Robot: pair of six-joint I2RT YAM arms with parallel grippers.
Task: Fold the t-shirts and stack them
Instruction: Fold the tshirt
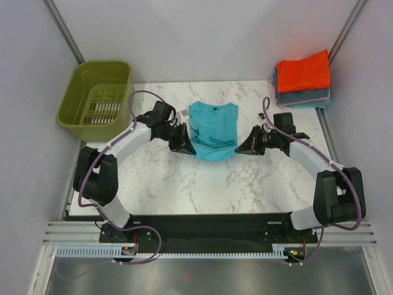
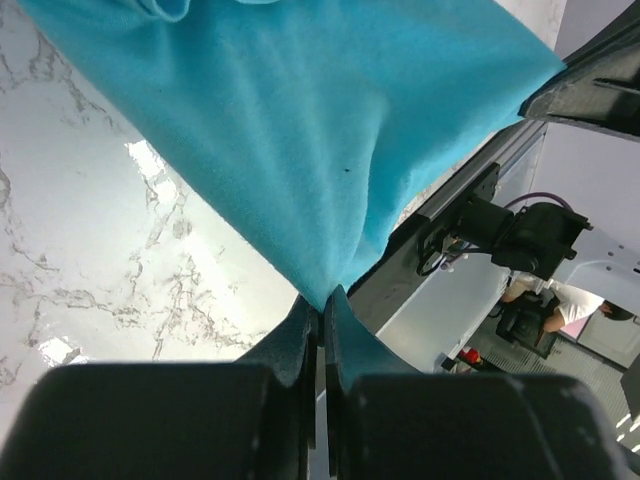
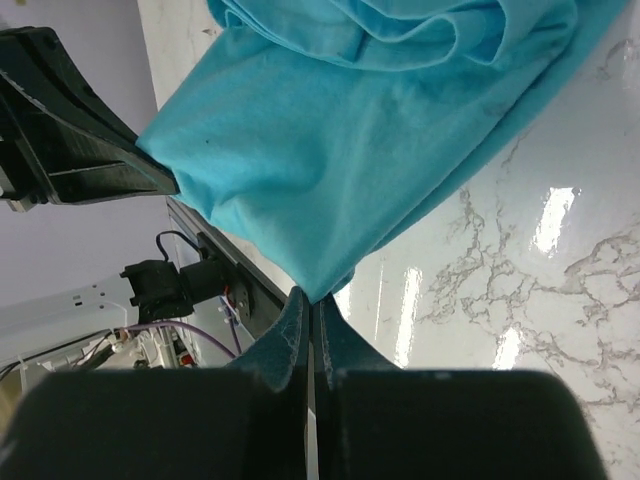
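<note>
Jaws pressed together on cloth: left gripper (image 2: 320, 304) and right gripper (image 3: 308, 299) are each clamped on a near corner of the teal t-shirt (image 1: 214, 123), which is laid mid-way across the table (image 1: 153, 178). Only thin edges are pinched; a corner could be lost if pulled unevenly.

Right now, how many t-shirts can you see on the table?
4: teal t-shirt mid-table; orange-red t-shirt folded atop grey-blue and lighter blue t-shirts at the far right corner. Others may be hidden in that stack.

Marble table (image 1: 184, 184): teal t-shirt (image 1: 213, 126), apparently three-shirt stack (image 1: 302, 80).
</note>
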